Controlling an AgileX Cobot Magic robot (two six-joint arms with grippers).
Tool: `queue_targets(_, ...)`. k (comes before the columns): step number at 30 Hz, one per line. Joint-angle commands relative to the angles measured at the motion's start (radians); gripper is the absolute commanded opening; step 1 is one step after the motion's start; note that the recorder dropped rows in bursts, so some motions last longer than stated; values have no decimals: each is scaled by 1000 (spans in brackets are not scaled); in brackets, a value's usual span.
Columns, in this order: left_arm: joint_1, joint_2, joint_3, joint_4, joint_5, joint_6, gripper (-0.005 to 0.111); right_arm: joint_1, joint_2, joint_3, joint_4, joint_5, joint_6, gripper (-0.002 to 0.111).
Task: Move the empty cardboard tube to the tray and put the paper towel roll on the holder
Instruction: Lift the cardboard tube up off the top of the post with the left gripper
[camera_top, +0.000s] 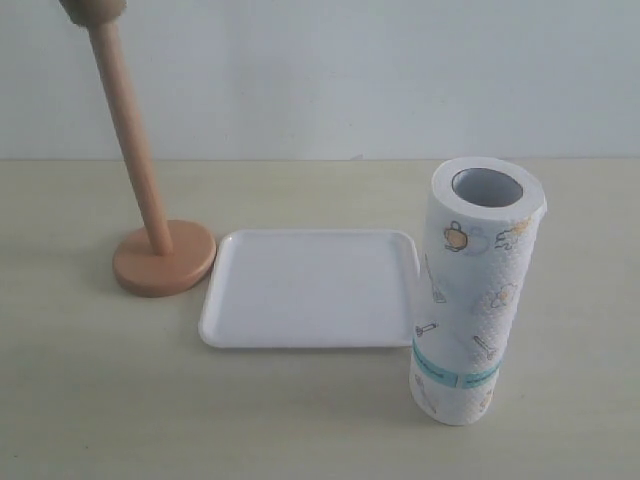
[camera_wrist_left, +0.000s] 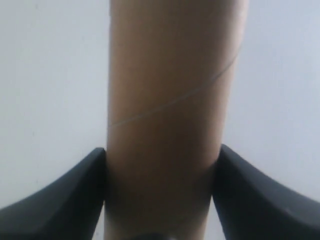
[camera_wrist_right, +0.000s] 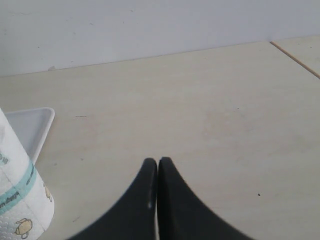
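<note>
Left hand (camera_wrist_left: 161, 150) tight around the empty cardboard tube (camera_wrist_left: 170, 90), right hand (camera_wrist_right: 158, 162) with tips together, both in wrist views only.

The left pincer (camera_wrist_left: 161, 154) grips with jaws partly spread, while the right pincer (camera_wrist_right: 158, 164) is pressed closed.

The shallow white plastic tray (camera_top: 300, 290) lies bare, open from above. Just left of it the light wooden holder (camera_top: 163, 262) lifts a tall dowel (camera_top: 130, 130), capped by the brown cardboard tube (camera_top: 92, 10). Against the tray's right near corner the thick white printed paper towel roll (camera_top: 478, 290) stands upright, blocking that side.
</note>
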Motion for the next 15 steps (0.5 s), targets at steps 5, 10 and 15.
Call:
queue_targets(5,-2,-142,-115,80,52,-179,4,-4,-5,-1,-4,-9,-2,0)
queue_targets(10,-18,-212,-177,439,214,-354,4,-4,-5,-1,-4,-9,-2,0)
queue_targets(15,-93,-245,-217,789,405,-504,4,-4,-5,-1,-4,-9,-2,0)
